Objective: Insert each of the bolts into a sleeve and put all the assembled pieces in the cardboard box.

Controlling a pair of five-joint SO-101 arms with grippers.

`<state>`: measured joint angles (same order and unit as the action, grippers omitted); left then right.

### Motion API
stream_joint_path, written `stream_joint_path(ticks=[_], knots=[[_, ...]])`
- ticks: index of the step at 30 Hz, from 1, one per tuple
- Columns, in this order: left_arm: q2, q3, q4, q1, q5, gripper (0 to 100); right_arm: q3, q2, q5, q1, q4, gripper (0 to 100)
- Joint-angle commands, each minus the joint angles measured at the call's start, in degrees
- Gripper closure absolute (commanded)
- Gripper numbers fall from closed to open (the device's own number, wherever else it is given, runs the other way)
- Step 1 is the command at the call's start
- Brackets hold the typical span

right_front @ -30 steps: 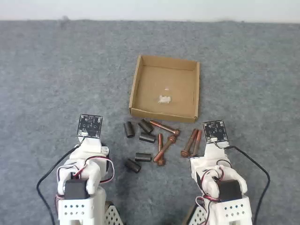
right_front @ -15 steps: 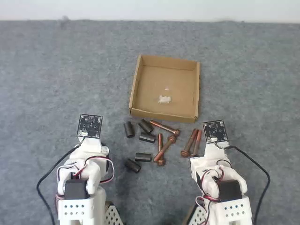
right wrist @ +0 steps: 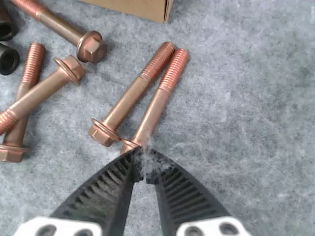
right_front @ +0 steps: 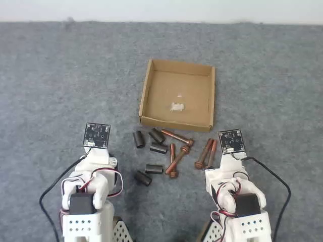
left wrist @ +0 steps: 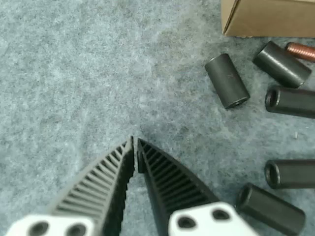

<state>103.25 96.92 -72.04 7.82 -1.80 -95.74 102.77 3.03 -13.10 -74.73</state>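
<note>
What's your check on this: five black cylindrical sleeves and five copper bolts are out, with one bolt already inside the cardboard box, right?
One thing is off: no bolt is inside the brown cardboard box, which holds just a small white scrap, as the high view shows. All five copper-coloured metal bolts lie on the grey carpet beside the five black cylindrical sleeves.

Soft, even light falls from above on the grey carpet [right_front: 60, 70]. Thin, faint shadows hug the sleeves [left wrist: 226, 80], and the copper bolts [right wrist: 134, 91] carry a mild sheen along their shanks.
</note>
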Motion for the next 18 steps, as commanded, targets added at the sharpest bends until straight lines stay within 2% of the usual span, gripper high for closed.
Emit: stream_joint_path(ticks=[1,18], knots=[[1.1,-0.4,-0.2,-1.1,-0.1,99,-0.7,1.2,-0.4,-0.3,-0.3,99.1],[1.3,-3.3,-0.2,-0.9,-0.2,99,-0.7,1.2,-0.4,-0.1,-0.3,99.1]])
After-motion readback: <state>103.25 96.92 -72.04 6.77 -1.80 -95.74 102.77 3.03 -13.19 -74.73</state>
